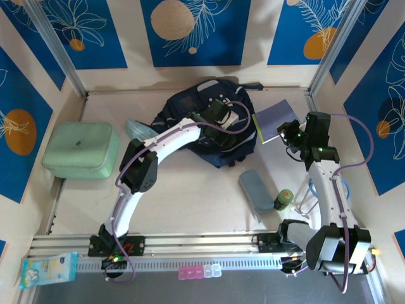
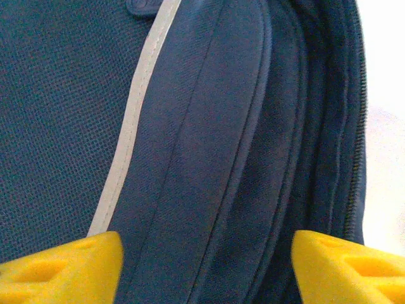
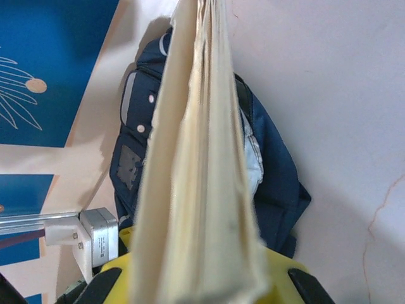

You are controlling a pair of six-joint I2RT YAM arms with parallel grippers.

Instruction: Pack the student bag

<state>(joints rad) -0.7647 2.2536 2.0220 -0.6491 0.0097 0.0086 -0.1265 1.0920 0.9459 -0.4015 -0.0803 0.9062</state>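
Note:
The student bag, a dark navy backpack, lies at the back middle of the table. My left gripper is down on top of it. In the left wrist view its yellow fingertips stand wide apart, open, with the bag's navy folds, grey trim and zipper close beneath and between them. My right gripper hovers just right of the bag, shut on a purple-covered notebook. The notebook's cream page edges run up the right wrist view from the right gripper, with the bag behind them.
A mint-green case sits at the left. A grey-blue pencil pouch, a green bottle and a wire stand lie near the right arm. A wipes pack and a pill box rest on the front rail.

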